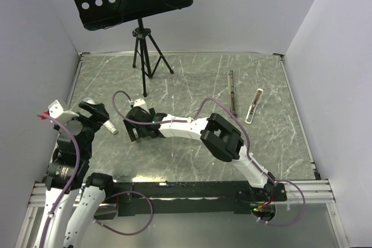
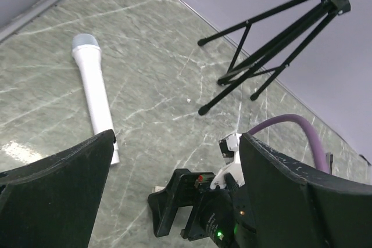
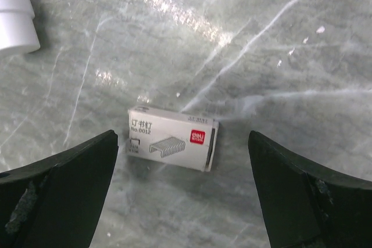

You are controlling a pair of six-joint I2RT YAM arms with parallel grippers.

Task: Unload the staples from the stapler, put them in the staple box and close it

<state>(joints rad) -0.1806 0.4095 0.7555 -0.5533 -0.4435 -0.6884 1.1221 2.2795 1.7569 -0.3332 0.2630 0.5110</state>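
The stapler's pale grey-silver top (image 1: pixel 254 105) lies far right on the marble table, and its thin dark bar (image 1: pixel 232 92) lies apart, just to its left. No loose staples show in any view. My right gripper (image 1: pixel 135 132) hangs open, low over a small grey-white box (image 3: pixel 172 138) printed with a staple drawing; the box lies on the table between the open fingers (image 3: pixel 183 137), untouched. My left gripper (image 1: pixel 94 111) is open and empty at the left (image 2: pixel 177 137). It looks down on the right gripper's black jaws (image 2: pixel 174 201). Both grippers are far from the stapler.
A white cylinder (image 1: pixel 109 126) lies between the two grippers, also seen as a white tube (image 2: pixel 96 97) and a white end (image 3: pixel 14 21). A black tripod (image 1: pixel 144 56) with a perforated music desk stands at the back. White walls enclose the table on three sides.
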